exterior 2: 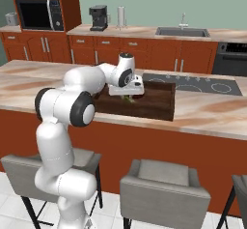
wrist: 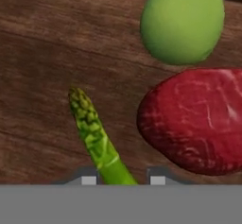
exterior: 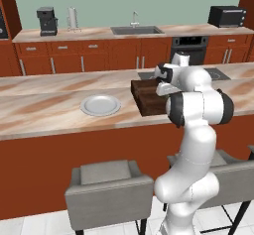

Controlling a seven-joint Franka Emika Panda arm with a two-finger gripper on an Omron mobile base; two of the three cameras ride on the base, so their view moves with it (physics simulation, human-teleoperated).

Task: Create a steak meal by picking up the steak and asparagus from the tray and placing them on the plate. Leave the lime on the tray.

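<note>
Three items lie on the dark brown wooden tray floor (wrist: 42, 53) in your hand view: a thin green asparagus stalk (wrist: 94, 138), a dark red, flattish steak (wrist: 196, 119) and a round bright green lime (wrist: 183, 21). The asparagus runs from its bumpy tip near the middle of the view down to the bottom, where its cut end passes between the two small dark fingertips (wrist: 88, 176). Your gripper (wrist: 123, 178) is open around that stalk end; the tips sit just to either side of it. The steak lies beside the stalk, apart from it, and the lime sits just beyond the steak, near or touching its edge; you cannot tell which.

From the left base view, the large rectangular tray (exterior: 144, 100) rests on the marbled pale counter (exterior: 44, 112), with the white arm reaching over it. The round, shallow, pale grey-white plate (exterior: 100, 105) sits on the same counter, to the left of the tray and apart from it; nothing lies on it.

From the right base view, the hand (exterior 2: 126, 89) hangs low inside the tray (exterior 2: 154, 102), pointing down, with a bit of green showing just beneath it. Steak and lime are hidden there by the arm and the tray wall.
</note>
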